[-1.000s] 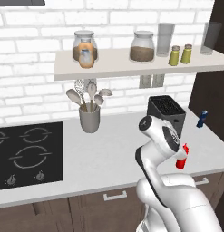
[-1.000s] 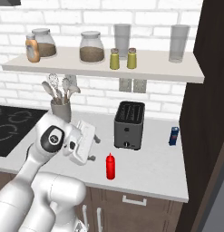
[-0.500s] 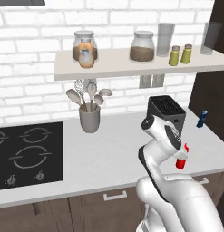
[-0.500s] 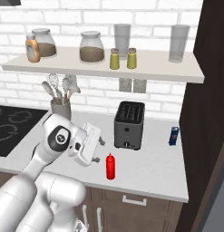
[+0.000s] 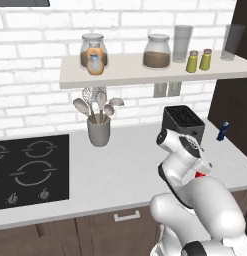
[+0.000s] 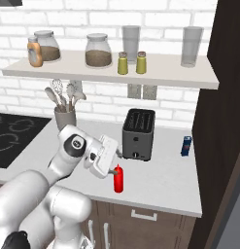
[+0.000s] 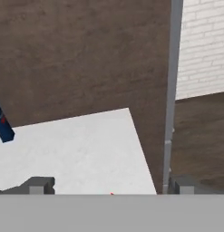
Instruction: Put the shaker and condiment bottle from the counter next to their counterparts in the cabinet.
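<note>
One risk we see: our pincer (image 6: 113,171), jaws spread wide and holding nothing, sits just beside the top of the condiment bottle (image 6: 118,179) standing upright on the surface (image 6: 160,180) before the toaster (image 6: 138,134), so a careless approach could tip it.

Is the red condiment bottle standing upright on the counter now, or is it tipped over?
Upright: the red condiment bottle stands on the counter, nozzle pointing up.
</note>
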Motion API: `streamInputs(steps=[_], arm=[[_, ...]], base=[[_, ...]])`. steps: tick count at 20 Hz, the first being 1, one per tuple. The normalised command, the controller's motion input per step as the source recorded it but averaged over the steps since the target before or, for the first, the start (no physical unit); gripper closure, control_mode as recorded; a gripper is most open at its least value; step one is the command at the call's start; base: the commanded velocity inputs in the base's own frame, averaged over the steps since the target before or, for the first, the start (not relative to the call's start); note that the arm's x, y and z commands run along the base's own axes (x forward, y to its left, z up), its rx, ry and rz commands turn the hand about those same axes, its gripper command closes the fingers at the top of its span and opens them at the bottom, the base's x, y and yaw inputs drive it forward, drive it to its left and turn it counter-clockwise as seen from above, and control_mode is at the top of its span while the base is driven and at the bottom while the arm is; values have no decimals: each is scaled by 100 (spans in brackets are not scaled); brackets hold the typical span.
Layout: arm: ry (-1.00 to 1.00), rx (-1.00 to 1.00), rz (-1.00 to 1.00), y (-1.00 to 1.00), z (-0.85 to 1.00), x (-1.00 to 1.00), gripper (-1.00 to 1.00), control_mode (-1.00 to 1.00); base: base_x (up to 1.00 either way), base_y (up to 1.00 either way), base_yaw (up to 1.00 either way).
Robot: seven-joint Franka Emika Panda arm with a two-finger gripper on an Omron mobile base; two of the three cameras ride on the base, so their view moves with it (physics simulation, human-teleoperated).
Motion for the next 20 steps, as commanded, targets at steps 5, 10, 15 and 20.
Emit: streamInputs(steps=[5,10,15,20], arm=[[0,-1,1,-3,-62,0,-100,-100],[0,0,1,0,-66,0,-100,-100],[-4,0,0,-5,-34,-2,-100,-100],[-6,0,0,-16,-24,-16,-100,-100]], base=[[0,0,0],[0,0,0],[0,0,0],[0,0,0]])
